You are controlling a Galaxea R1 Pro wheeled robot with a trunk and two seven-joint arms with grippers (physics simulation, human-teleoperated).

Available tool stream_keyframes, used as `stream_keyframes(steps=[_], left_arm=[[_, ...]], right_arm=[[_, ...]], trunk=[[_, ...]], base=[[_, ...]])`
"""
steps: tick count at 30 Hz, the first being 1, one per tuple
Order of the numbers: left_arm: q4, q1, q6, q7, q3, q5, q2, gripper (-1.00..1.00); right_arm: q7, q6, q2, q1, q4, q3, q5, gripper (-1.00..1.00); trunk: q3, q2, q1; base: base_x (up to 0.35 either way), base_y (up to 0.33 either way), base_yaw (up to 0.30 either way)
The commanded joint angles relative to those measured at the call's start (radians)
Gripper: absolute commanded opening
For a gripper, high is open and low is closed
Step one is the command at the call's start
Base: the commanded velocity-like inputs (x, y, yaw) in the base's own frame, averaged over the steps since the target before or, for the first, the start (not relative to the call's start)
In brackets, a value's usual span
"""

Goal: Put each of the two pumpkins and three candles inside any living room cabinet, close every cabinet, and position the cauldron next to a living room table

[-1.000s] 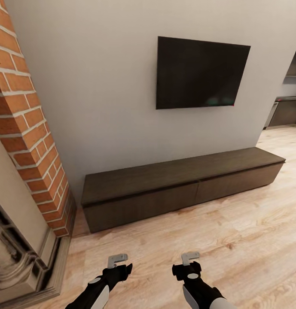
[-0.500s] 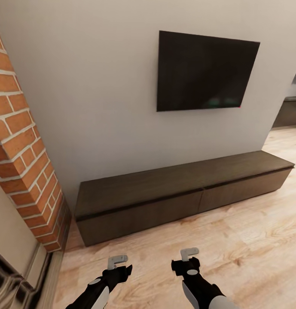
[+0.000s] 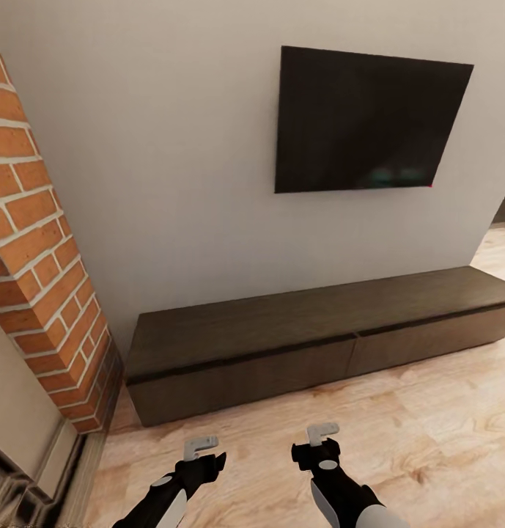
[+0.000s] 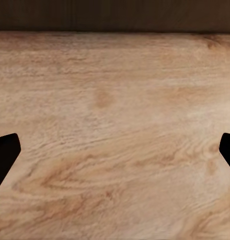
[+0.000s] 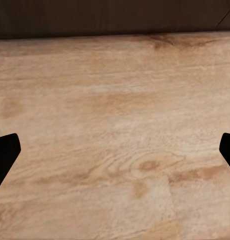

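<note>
Dark brown wood runs along the grey wall ahead of you: the cabinet (image 3: 311, 337), long and low, sits on the pale plank floor (image 3: 399, 447) with both flat drawer fronts flush and closed. A black television (image 3: 369, 121) hangs on the wall above its right half, and a red brick column (image 3: 39, 264) rises at your left, just beside the cabinet's left end. Your left gripper (image 3: 201, 444) and right gripper (image 3: 322, 433) hover side by side over the floor, well short of the cabinet (nothing is held in either). In both wrist views the dark fingertips (image 4: 5, 152) (image 5: 5, 150) stand at opposite edges of the picture, so the jaws are spread wide, with bare planks between them and the cabinet's dark front (image 4: 115, 15) (image 5: 115, 17) beyond.
</note>
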Motion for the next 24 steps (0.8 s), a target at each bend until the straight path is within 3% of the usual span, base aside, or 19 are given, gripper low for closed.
stream_keyframes(steps=[1, 13, 24], left_arm=[[-0.001, 0.0, 0.004, -0.001, -0.002, 0.007, 0.0, 1.0], [-0.002, -0.001, 0.003, -0.001, -0.002, 0.007, 0.001, 1.0], [-0.002, 0.0, 0.003, -0.002, -0.002, 0.007, 0.002, 1.0]], right_arm=[[-0.006, 0.0, 0.0, 0.0, 0.001, 0.004, 0.007, 1.0], [-0.006, 0.0, 0.0, 0.0, 0.001, 0.005, 0.008, 1.0], [-0.005, -0.001, 0.0, 0.0, 0.001, 0.005, 0.007, 1.0]], trunk=[[-0.001, 0.0, 0.0], [-0.001, 0.0, 0.0], [-0.001, 0.0, 0.0]], base=[[0.135, -0.171, 0.278], [0.014, -0.068, 0.276], [-0.051, 0.0, 0.035]])
